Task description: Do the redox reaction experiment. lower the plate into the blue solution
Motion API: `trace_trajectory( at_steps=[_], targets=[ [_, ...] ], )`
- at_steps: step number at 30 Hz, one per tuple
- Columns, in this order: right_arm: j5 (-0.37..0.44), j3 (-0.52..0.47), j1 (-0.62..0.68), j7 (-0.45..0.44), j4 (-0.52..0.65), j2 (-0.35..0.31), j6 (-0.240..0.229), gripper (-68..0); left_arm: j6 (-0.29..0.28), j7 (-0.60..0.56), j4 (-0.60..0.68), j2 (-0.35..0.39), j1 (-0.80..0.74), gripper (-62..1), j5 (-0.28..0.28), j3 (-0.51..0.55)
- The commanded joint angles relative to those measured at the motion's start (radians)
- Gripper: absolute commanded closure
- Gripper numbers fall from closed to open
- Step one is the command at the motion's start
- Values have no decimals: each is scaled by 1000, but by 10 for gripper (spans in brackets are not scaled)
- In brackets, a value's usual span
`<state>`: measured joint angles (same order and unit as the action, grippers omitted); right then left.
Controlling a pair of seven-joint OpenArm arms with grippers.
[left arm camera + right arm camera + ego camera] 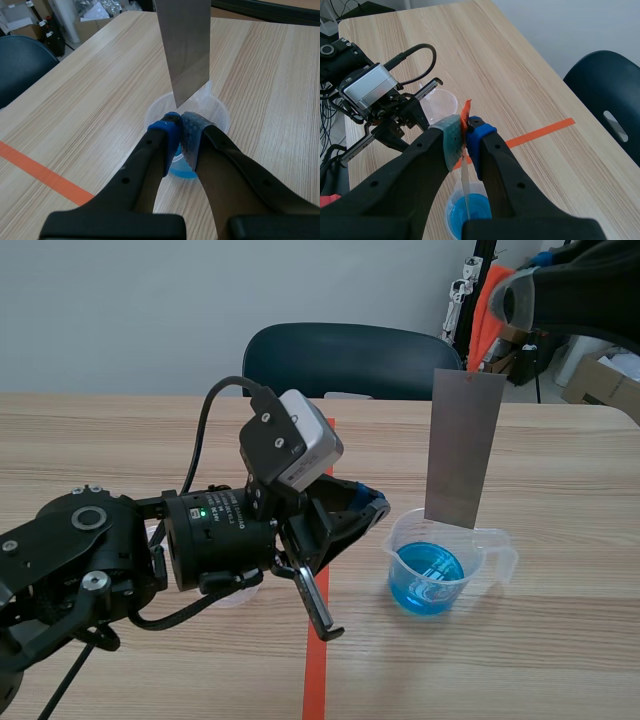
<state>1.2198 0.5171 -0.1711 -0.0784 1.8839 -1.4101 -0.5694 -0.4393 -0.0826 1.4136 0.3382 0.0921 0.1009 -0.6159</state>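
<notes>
Both grippers closed: right gripper (pixel 465 132) pinches the orange strip holding the plate (pixel 463 445) above the beaker (pixel 440 562); left gripper (pixel 179 125) holds nothing

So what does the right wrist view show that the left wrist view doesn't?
Only the right wrist view: the right gripper shut on the orange strip holding the plate, which is seen edge-on, plus the left arm and a clear cup beside it. Only the left wrist view: the left gripper shut on nothing, and the plate's broad grey face hanging over the beaker. Both: the plate, the beaker of blue solution, the orange tape line and the dark chair.
</notes>
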Motion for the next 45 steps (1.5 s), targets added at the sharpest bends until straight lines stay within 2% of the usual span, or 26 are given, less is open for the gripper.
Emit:
trace_trajectory(
  at_steps=[1,36,45],
  targets=[
    [15,-14,-20,-22,0,-14,0,-2,3,-14,6,-5,8,-29,7,3],
    [15,-14,-19,-26,0,-13,0,-2,2,-14,6,-1,5,-29,8,3],
    [-8,-14,-6,-61,-11,-8,3,-2,2,-102,15,63,-68,-30,10,41]
  ],
)
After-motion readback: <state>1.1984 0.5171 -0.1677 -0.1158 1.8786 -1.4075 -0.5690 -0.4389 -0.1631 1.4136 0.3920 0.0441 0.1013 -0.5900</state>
